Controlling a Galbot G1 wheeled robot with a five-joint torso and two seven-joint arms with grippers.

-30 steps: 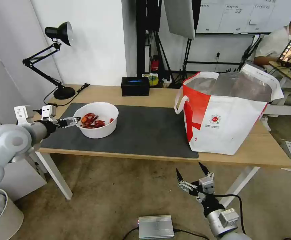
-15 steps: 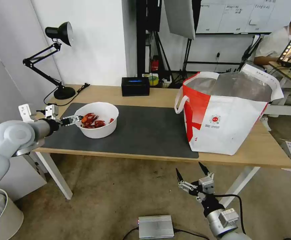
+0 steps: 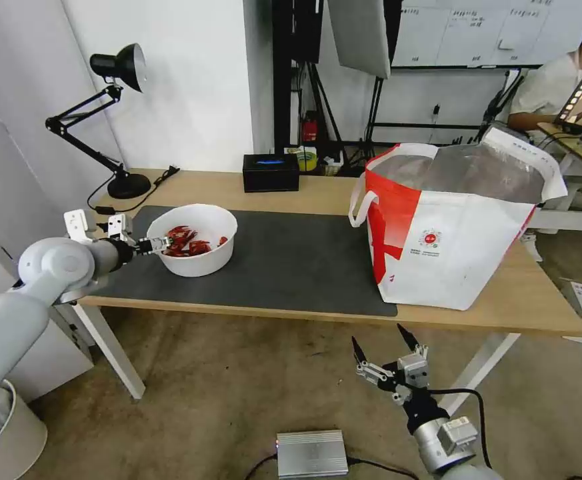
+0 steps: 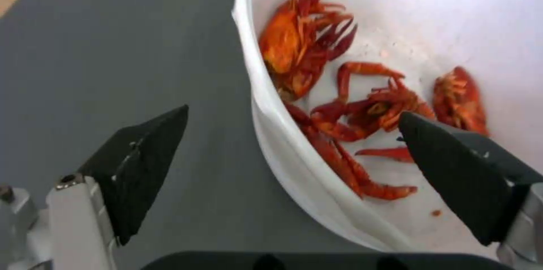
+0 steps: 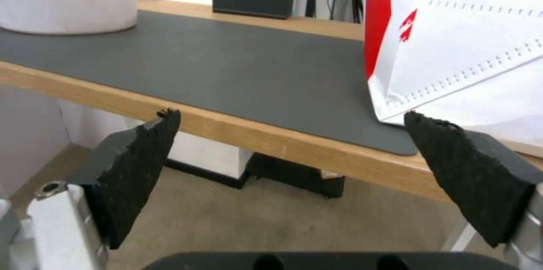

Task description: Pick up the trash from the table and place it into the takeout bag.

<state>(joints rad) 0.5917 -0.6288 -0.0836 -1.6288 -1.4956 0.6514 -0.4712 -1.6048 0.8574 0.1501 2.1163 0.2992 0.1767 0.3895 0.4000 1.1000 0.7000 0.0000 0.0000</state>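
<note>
The trash here is a white round bowl (image 3: pixel 197 257) with red crayfish shells (image 3: pixel 183 241), standing on the left part of the dark grey mat (image 3: pixel 291 260) on the table (image 3: pixel 517 303). My left gripper (image 3: pixel 159 245) is at the bowl's left rim. In the left wrist view this gripper (image 4: pixel 294 113) is open and straddles the rim of the bowl (image 4: pixel 283 134), one finger outside and one over the shells (image 4: pixel 351 109). The takeout bag (image 3: pixel 451 240) stands open at the table's right. My right gripper (image 3: pixel 383 343) hangs open below the table's front edge.
A black rectangular box (image 3: pixel 271 172) and a black desk lamp (image 3: pixel 114 120) stand at the table's back. A silver box (image 3: pixel 312 453) lies on the floor and a pale bin (image 3: pixel 1 437) stands at the lower left. The right wrist view shows the table edge (image 5: pixel 271 134) and the bag (image 5: pixel 469 45).
My left arm has swung in toward the bowl and its gripper has advanced a little onto the left rim. The right arm, the bowl and the bag have not moved.
</note>
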